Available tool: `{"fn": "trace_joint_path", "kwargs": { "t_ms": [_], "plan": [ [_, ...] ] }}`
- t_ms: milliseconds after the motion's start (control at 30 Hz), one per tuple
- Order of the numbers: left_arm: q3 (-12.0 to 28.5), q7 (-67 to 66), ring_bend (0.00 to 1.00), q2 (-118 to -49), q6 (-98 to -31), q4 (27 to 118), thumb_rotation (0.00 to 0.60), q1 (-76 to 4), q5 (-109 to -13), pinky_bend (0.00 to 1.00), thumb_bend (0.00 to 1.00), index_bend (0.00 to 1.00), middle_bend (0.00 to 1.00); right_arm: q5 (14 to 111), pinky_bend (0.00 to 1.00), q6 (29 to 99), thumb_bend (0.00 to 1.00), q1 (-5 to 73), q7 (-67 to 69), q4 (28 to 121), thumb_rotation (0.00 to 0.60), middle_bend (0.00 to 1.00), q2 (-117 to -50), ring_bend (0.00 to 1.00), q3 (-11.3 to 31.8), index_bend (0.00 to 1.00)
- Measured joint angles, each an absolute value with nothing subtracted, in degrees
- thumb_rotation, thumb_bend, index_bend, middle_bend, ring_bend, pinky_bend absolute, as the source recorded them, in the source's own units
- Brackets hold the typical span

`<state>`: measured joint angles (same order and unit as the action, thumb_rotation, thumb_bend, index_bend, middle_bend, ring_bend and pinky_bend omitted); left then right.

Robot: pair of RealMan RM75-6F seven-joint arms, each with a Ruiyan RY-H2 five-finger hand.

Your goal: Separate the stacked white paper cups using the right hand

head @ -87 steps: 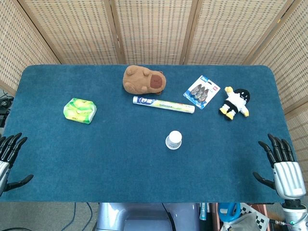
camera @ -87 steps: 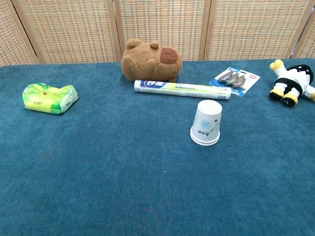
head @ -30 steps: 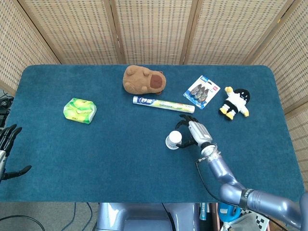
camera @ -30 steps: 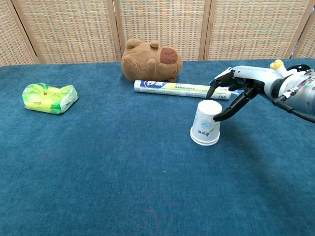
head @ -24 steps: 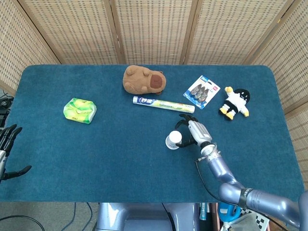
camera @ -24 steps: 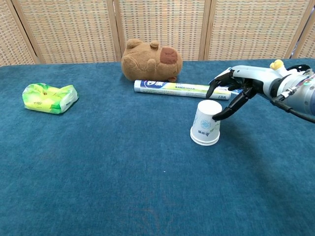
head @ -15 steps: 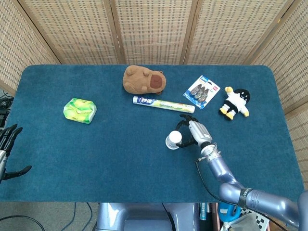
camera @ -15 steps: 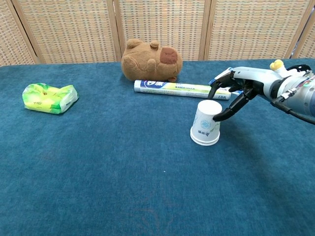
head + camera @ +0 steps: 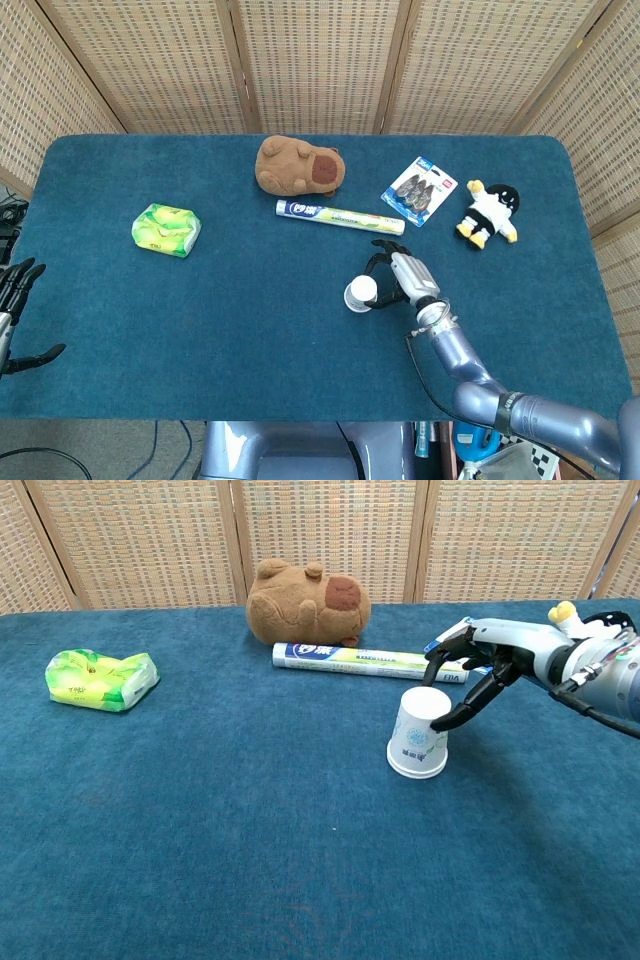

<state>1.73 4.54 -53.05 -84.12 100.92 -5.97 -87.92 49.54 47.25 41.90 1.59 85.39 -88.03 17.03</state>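
Note:
The stacked white paper cups (image 9: pixel 360 294) (image 9: pixel 419 734) stand upside down near the middle of the blue table, with a faint print on the side. My right hand (image 9: pixel 404 276) (image 9: pixel 492 652) is just right of the cups with its fingers spread. The thumb tip touches the upper right side of the stack, and the other fingers arch over and behind its top without closing on it. My left hand (image 9: pixel 14 304) hangs off the table's left front edge with fingers apart and nothing in it; the chest view does not show it.
A rolled tube (image 9: pixel 340 216) (image 9: pixel 370 660) lies just behind the cups. Behind it is a brown plush (image 9: pixel 298 165) (image 9: pixel 308 602). A blister pack (image 9: pixel 419 190), partly hidden by the hand in the chest view, and a penguin doll (image 9: pixel 488 213) (image 9: pixel 592 646) lie to the right. A green tissue pack (image 9: pixel 165 229) (image 9: pixel 101 679) lies far left.
The right hand came in from the table's right front edge to the cups. In the last second it has stayed there, and the stack has shifted very slightly under the thumb. The left hand shifted a little.

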Motion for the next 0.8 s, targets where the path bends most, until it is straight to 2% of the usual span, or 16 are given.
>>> {"fn": "trace_joint_path", "kwargs": {
  "t_ms": [467, 800],
  "plan": [
    [1.66, 4.47, 0.0, -53.03, -84.17, 101.0, 0.6, -5.98, -88.03, 0.0, 0.06, 0.0, 0.0, 49.87, 0.11, 47.4, 0.19, 41.02, 5.5, 91.78, 0.6, 0.19, -83.61, 0.09, 19.33, 0.51],
    [1.69, 4.28, 0.0, -53.07, -83.93, 101.03, 0.6, -6.12, -87.92, 0.0, 0.06, 0.0, 0.0, 59.37, 0.11, 55.34, 0.21, 40.66, -6.51, 90.67, 0.6, 0.21, -82.57, 0.09, 15.27, 0.51]
  ]
}}
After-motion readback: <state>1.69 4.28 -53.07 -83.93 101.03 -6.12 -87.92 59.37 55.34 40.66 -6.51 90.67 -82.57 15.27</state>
